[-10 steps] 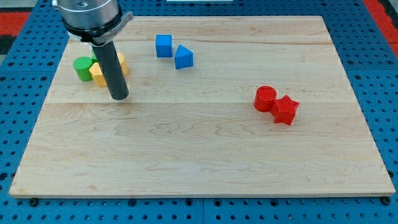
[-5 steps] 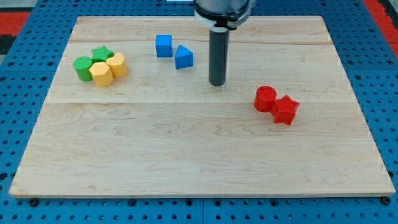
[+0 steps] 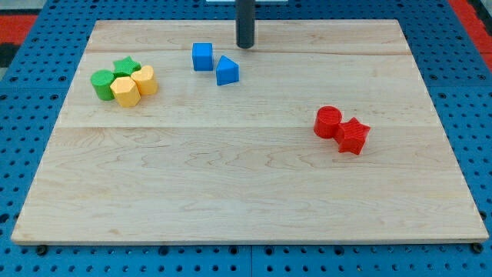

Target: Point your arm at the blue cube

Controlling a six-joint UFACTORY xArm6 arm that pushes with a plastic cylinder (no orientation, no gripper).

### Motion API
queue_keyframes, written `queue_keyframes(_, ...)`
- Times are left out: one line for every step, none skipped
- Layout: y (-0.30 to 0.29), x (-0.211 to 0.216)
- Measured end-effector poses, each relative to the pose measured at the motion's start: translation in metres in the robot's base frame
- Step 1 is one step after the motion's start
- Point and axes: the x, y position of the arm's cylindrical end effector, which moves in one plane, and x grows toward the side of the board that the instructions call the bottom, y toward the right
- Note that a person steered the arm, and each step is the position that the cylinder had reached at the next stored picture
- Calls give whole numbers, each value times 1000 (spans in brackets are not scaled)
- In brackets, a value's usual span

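Note:
The blue cube (image 3: pixel 202 56) sits near the view's top, left of centre, on the wooden board (image 3: pixel 246 185). A blue triangular block (image 3: pixel 227 71) lies just to its lower right. My tip (image 3: pixel 244 45) is near the board's top edge, to the right of the blue cube and slightly above it, apart from both blue blocks.
At the view's left is a cluster: a green cylinder (image 3: pixel 101 84), a green star (image 3: pixel 124 66), a yellow hexagonal block and a yellow heart-shaped block. At the right a red cylinder (image 3: pixel 327 121) touches a red star-like block (image 3: pixel 353 135).
My tip swept from beside the yellow blocks at the left across to the right of the blue blocks, then up toward the top edge. No block has moved.

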Motion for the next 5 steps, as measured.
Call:
queue_keyframes(-12, -14)
queue_keyframes(-51, -19)
queue_keyframes(-104, -19)
queue_keyframes(-115, 6)
queue_keyframes(-113, 43)
